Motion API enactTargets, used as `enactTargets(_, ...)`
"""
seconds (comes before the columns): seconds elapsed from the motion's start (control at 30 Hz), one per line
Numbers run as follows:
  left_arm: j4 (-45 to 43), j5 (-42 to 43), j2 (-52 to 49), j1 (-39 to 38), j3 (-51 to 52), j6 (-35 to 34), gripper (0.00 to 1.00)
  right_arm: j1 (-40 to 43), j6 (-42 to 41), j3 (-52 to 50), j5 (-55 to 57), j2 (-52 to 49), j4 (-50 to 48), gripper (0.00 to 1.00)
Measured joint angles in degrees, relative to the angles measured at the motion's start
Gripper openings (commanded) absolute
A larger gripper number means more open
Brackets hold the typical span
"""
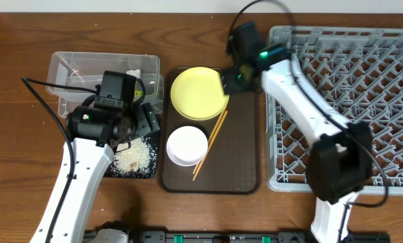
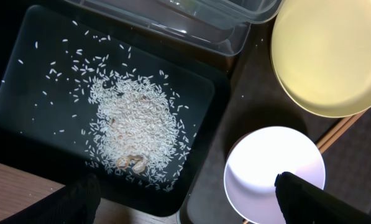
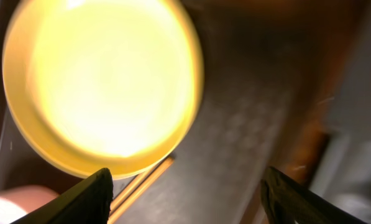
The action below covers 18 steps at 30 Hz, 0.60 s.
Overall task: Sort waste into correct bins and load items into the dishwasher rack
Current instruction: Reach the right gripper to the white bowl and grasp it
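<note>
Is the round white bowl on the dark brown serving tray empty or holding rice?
Empty: the round white bowl shows a bare white inside; the loose white rice grains lie in the shallow black rectangular tray beside it.

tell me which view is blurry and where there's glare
Right wrist: soft and blurred throughout, the yellow plate blown out to a glow. Left wrist: sharp, rice grains crisp, white bowl a little overexposed. Overhead: evenly lit and mostly sharp.

Wooden table (image 1: 12, 169) with tub (image 1: 73, 67), black tray (image 1: 155, 145), serving tray (image 1: 238, 155), rack (image 1: 363, 81)
</note>
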<state>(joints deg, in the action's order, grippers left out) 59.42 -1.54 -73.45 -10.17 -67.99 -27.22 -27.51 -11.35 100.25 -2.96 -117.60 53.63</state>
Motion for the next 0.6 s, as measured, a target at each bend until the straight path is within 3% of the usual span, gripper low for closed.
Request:
enactTargets(0.43,0.0,0.0,0.0,0.0,0.0,0.0,0.93,-4.7,-5.2,-0.1,4.0,-1.1,0.1,0.69)
enactTargets(0.6,0.0,-0.5,0.0,0.0,0.0,0.0,0.92,-4.8,-5.1,-0.1,-1.2,-1.1,2.9,0.68)
